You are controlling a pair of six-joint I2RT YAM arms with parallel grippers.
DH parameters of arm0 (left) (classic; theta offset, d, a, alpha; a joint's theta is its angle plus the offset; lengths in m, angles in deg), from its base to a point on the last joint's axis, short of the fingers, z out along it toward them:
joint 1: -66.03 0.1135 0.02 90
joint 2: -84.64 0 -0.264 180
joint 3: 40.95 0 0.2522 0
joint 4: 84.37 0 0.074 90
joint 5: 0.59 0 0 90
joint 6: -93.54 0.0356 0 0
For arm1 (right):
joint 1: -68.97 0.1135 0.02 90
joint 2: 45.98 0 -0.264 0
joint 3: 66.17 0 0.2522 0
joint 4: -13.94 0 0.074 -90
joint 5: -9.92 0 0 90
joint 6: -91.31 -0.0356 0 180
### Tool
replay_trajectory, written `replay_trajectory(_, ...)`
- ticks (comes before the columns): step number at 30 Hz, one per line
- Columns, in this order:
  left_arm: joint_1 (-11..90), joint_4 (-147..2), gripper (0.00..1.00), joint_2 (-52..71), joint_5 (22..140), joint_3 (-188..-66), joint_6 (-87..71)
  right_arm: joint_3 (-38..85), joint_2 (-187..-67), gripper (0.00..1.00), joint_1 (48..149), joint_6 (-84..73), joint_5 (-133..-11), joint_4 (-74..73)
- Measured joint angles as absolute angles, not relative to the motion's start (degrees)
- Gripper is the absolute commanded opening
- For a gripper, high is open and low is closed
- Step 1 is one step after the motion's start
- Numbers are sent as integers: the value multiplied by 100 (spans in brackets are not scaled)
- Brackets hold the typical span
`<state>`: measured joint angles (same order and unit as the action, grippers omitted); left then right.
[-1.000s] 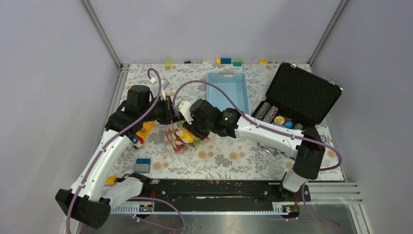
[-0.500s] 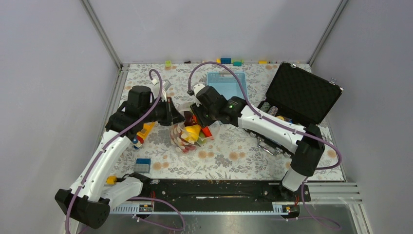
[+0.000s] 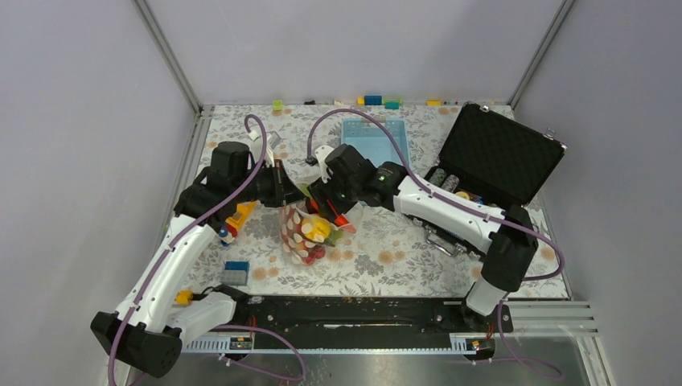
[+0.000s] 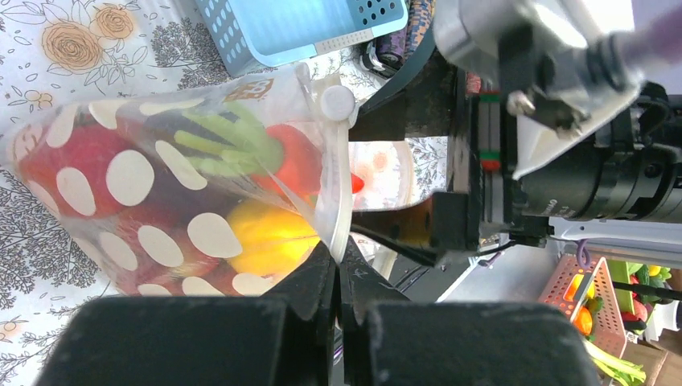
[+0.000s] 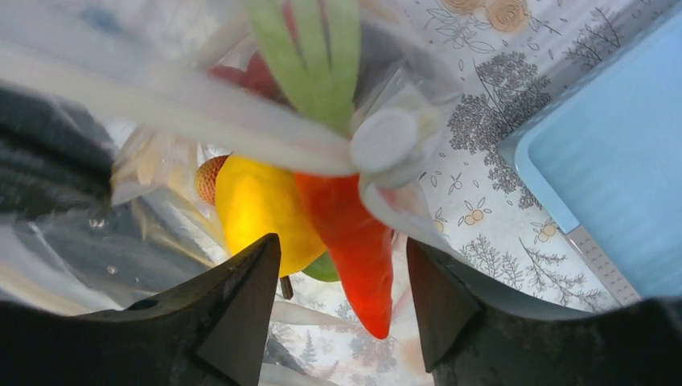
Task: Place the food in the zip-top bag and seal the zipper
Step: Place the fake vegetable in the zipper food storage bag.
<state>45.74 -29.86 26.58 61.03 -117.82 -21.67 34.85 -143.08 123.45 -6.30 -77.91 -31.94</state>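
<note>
The zip-top bag (image 3: 307, 235) hangs at the table's middle, holding the food: red round fruits (image 4: 72, 165), a yellow fruit (image 4: 265, 237), a green piece (image 4: 225, 141) and an orange-red carrot (image 5: 358, 249). My left gripper (image 4: 342, 261) is shut on the bag's whitish zipper strip (image 4: 336, 217) at its top edge; it also shows in the top view (image 3: 288, 191). A white slider (image 4: 338, 103) sits on the strip. My right gripper (image 5: 342, 297) is open just right of the bag's mouth (image 3: 328, 211), and the carrot's tip hangs between its fingers without touching them.
The light-blue basket (image 3: 376, 145) stands behind the bag. An open black case (image 3: 499, 157) with chip stacks (image 3: 450, 186) is at the right. A yellow-orange toy (image 3: 236, 217) and a blue block (image 3: 236, 272) lie at the left. Small blocks (image 3: 371, 100) line the far edge.
My right gripper has opened wider at the bag's mouth. The bag, lying flatter before, now hangs more upright from my left gripper.
</note>
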Motion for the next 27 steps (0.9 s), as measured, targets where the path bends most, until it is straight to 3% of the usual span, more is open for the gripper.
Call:
replay_trajectory(6, 4572, -2977, 0, 2658, 6129, -11782, -2200, 3177, -13916, 79, 12343, -298, -7435, -2986)
replay_trajectory(10, 4572, -2977, 0, 2658, 6138, -11780, -2202, 3085, -13516, 99, 12343, -152, -7332, -2746)
replay_trajectory(18, 4572, -2973, 0, 2660, 6155, -11752, -2246, 2183, -12520, 100, 12284, -239, -7537, -1839)
replay_trajectory(27, 4572, -2971, 0, 2688, 6225, -11680, -2399, 1129, -12380, 100, 11969, -762, -7415, -1618)
